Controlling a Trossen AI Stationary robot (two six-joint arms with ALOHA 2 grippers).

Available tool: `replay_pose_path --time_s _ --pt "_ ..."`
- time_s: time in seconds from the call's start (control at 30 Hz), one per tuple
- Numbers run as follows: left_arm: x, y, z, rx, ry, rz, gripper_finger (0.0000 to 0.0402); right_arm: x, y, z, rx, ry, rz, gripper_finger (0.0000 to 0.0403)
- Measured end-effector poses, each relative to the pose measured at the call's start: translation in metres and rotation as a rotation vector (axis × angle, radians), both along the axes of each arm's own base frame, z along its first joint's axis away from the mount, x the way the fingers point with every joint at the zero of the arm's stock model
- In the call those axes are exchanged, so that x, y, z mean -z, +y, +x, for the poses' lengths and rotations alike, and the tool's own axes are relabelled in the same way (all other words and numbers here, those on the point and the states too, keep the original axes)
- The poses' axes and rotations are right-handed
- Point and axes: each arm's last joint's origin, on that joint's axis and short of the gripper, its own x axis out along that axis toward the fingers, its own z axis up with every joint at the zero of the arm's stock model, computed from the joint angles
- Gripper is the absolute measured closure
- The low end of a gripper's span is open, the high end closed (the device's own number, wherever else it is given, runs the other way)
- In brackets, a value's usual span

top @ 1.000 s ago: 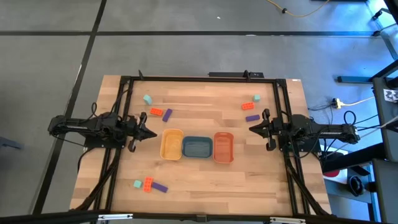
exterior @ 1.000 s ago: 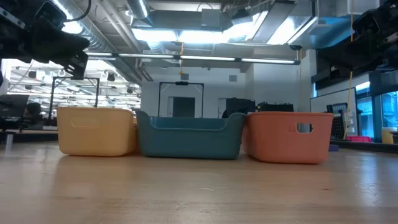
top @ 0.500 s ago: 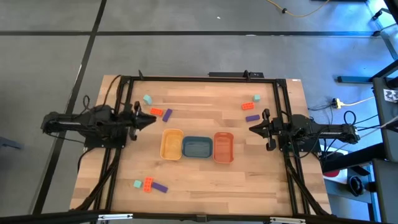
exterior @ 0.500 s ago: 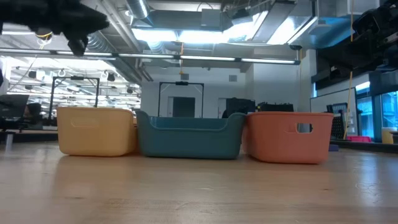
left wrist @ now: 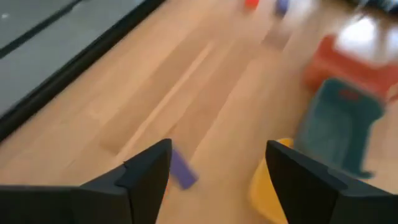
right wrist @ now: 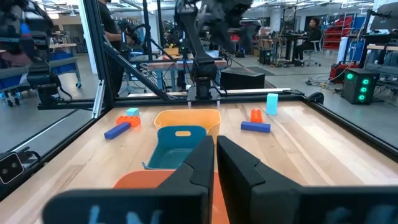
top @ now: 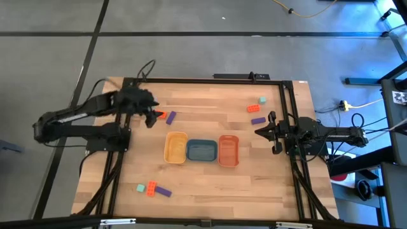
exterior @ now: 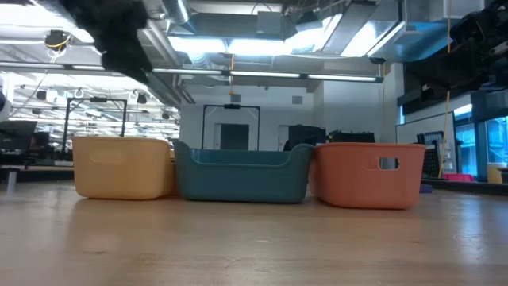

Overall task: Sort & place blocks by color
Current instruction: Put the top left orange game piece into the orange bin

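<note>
My left gripper (top: 152,117) hovers open over the far-left part of the table. In its wrist view, a purple bar (left wrist: 182,169) lies on the wood between the spread fingers of my left gripper (left wrist: 217,180), which touch nothing. An orange-red brick (top: 160,114) and the purple bar (top: 170,117) lie just right of the gripper. More blocks lie at the far right, mint (top: 262,100), orange (top: 252,108) and purple (top: 257,120), and a group of three (top: 151,189) lies near left. My right gripper (top: 257,131) waits shut at the right.
Three trays stand side by side mid-table: yellow (top: 167,147), blue (top: 201,142) and orange (top: 228,137). A black frame (top: 210,79) runs round the table's far, left and right sides. Bare wood lies near the front edge.
My left arm has swung from beside the yellow tray toward the table's far edge and has risen. Its gripper now hangs beside the orange brick and purple bar at the far left. No block has moved.
</note>
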Motion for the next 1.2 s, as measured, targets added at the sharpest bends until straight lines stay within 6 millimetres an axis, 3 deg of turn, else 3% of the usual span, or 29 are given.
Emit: replay_pose_path --time_s 0.17,0.3,0.43,0.73,1.0,1.2 --pt "0.004 0.046 0.017 0.085 0.364 -0.079 0.0135 0.000 0.000 0.000 0.000 0.000 0.000 0.0379" --pt "0.024 0.076 0.031 0.235 0.612 -0.111 0.0134 0.000 0.000 0.000 0.000 0.000 0.000 0.0379" --pt "0.050 0.091 0.044 0.387 0.724 -0.127 0.0134 0.000 0.000 0.000 0.000 0.000 0.000 0.0379" --pt "0.088 0.093 0.072 0.580 0.801 -0.048 0.0140 0.000 0.000 0.000 0.000 0.000 0.000 0.0379" --pt "0.117 0.076 0.068 0.725 0.865 0.025 0.0140 0.000 0.000 0.000 0.000 0.000 0.000 0.0379" --pt "0.127 0.078 0.069 0.680 0.867 0.112 0.0140 0.000 0.000 0.000 0.000 0.000 0.000 0.0379"
